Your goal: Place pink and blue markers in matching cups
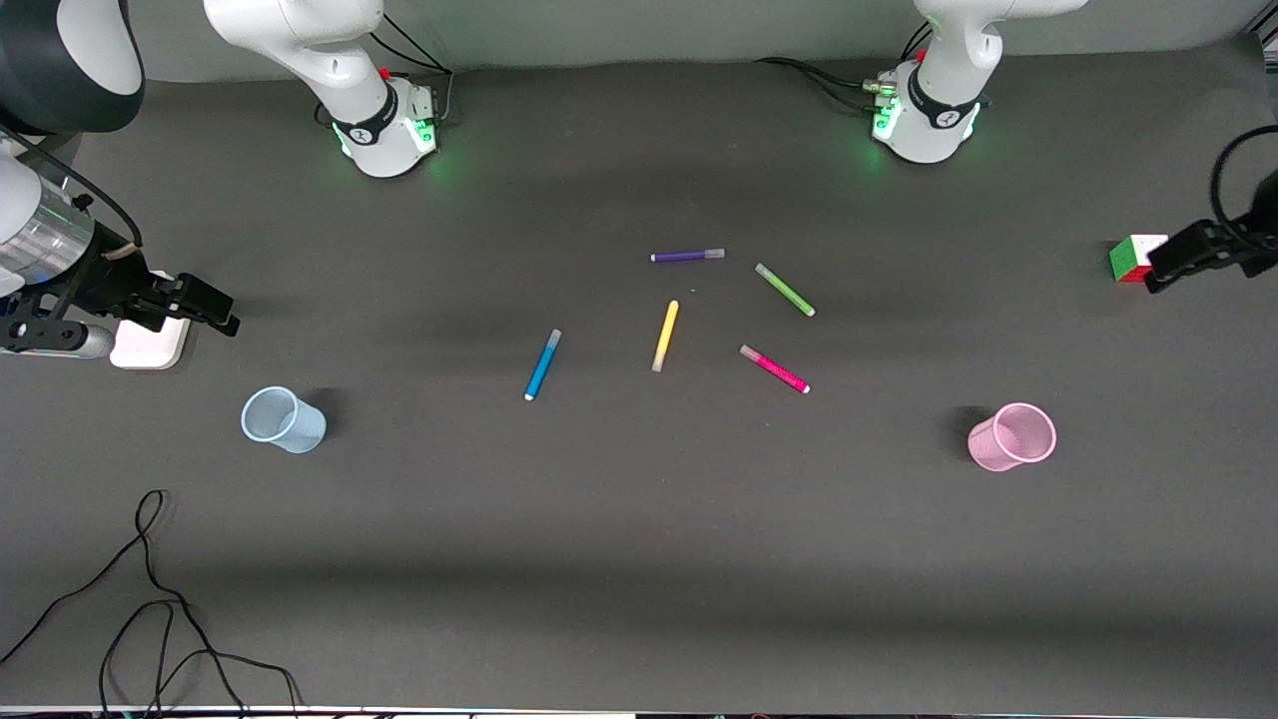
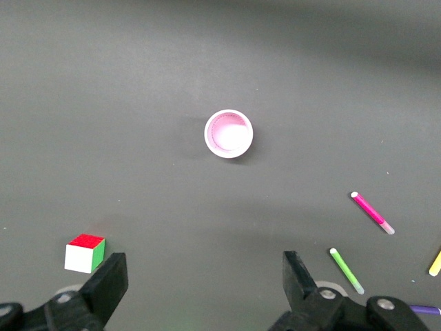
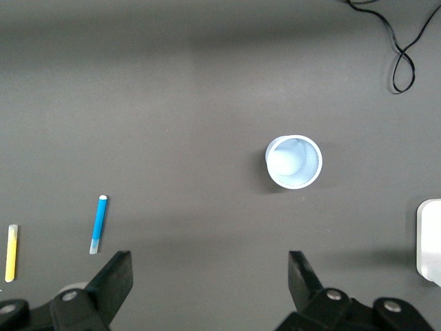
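Observation:
The blue marker (image 1: 542, 365) and the pink marker (image 1: 775, 369) lie flat near the table's middle. The pale blue cup (image 1: 283, 420) stands toward the right arm's end, the pale pink cup (image 1: 1012, 436) toward the left arm's end. Both cups are upright and empty. My right gripper (image 1: 205, 308) is open and empty, up over the white block. My left gripper (image 1: 1168, 265) is open and empty, up over the cube. The left wrist view shows the left gripper (image 2: 204, 283), the pink cup (image 2: 229, 134) and the pink marker (image 2: 372, 213). The right wrist view shows the right gripper (image 3: 209, 279), the blue cup (image 3: 294, 161) and the blue marker (image 3: 99, 224).
A purple marker (image 1: 687, 256), a green marker (image 1: 785, 290) and a yellow marker (image 1: 665, 336) lie among the task markers. A colour cube (image 1: 1133, 258) sits at the left arm's end, a white block (image 1: 150, 345) at the right arm's end. A black cable (image 1: 150, 599) lies near the front edge.

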Available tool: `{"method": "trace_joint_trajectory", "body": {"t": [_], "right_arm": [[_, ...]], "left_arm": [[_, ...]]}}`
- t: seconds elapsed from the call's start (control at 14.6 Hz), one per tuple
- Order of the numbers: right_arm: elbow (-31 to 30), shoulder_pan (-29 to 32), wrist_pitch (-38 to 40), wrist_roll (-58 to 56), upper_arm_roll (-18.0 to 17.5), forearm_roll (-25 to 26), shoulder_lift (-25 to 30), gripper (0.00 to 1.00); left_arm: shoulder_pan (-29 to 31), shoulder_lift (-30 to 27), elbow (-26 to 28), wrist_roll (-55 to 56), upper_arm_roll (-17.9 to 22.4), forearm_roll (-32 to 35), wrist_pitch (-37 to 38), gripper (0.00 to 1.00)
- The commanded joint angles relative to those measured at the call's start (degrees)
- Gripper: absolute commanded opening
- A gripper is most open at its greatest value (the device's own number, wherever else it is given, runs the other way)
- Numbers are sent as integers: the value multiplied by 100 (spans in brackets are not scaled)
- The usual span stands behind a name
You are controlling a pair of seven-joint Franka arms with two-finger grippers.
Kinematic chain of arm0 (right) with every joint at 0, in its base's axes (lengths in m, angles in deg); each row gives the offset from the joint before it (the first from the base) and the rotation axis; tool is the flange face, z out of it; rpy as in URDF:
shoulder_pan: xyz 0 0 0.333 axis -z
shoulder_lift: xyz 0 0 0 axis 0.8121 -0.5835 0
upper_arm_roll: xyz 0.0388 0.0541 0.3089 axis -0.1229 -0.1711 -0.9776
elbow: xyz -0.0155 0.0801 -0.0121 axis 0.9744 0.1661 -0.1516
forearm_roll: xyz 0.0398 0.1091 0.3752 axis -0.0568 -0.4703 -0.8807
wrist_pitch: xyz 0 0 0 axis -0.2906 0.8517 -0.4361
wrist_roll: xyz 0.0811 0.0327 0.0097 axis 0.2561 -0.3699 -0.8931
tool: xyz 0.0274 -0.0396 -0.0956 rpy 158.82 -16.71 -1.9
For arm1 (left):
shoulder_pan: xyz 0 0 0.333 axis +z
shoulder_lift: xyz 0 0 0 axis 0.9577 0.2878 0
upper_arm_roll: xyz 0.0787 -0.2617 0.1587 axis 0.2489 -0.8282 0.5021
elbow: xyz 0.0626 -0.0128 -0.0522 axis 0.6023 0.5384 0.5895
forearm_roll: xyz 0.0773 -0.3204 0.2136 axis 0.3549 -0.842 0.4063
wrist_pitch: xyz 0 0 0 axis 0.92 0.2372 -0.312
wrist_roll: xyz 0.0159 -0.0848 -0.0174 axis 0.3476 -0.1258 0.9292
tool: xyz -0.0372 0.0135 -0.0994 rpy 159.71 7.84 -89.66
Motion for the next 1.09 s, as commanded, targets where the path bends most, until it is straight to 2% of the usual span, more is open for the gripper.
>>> {"method": "trace_joint_trajectory", "body": {"t": [0.0, 0.14, 0.27, 0.41, 0.48, 0.55, 0.75, 1.03], "right_arm": [[135, -58, 93, -30, -11, 74, -97, 100], [143, -85, 76, 171, -29, 48, -307, 100], [196, -85, 49, 417, -396, 48, -605, 100], [222, -85, -38, 1126, -782, 4, -983, 100], [205, -85, -169, 1443, -976, -170, -1176, 100], [179, -94, -345, 1699, -1135, -329, -1413, 100], [143, -146, -863, 2464, -1627, -339, -2317, 100], [56, -243, -1750, 3045, -1830, -496, -3416, 100]], "left_arm": [[-27, 200, -378, -160, 77, -112, 252, 100], [-27, 200, -369, -160, 95, -112, 261, 100], [-36, 200, -361, -160, 95, -103, 270, 100], [-36, 200, -352, -160, 95, -103, 270, 100], [-36, 208, -343, -160, 95, -103, 270, 100], [-36, 208, -334, -160, 95, -103, 270, 100], [-150, 322, -299, 6, 51, -112, 287, 100], [-308, 630, -281, 1164, -414, -112, 191, 100]]}}
